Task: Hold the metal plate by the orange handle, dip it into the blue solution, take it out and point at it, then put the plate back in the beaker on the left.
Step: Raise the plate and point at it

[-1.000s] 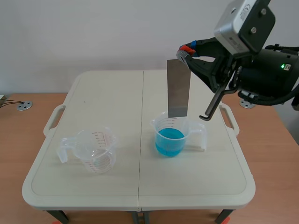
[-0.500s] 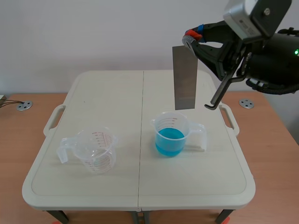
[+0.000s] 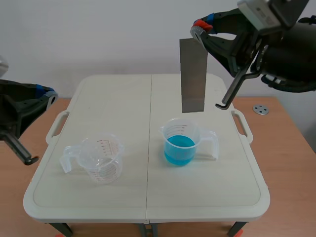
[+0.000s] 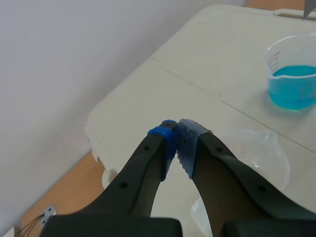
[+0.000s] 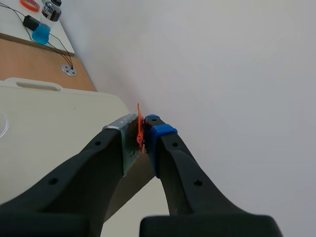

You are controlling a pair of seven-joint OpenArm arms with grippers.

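A grey metal plate (image 3: 193,75) hangs upright in the air above the beaker of blue solution (image 3: 179,142), clear of its rim. My right gripper (image 3: 200,29) is shut on the orange handle (image 5: 139,129) at the plate's top edge. The empty clear beaker (image 3: 101,159) with red markings stands on the table's left half. My left gripper (image 3: 49,95) hovers at the table's left edge, shut on nothing, with its fingertips (image 4: 177,138) touching. In the left wrist view the empty beaker (image 4: 260,154) lies just ahead of the gripper and the blue beaker (image 4: 294,71) farther off.
The white folding table (image 3: 123,98) has carrying handles on both sides (image 3: 56,126). It stands on a brown wooden surface (image 3: 289,168) with round metal discs (image 3: 260,109). A white wall is behind.
My right gripper has lifted the plate higher, from just above the blue beaker's rim to well over it. My left arm has come into view at the left edge.
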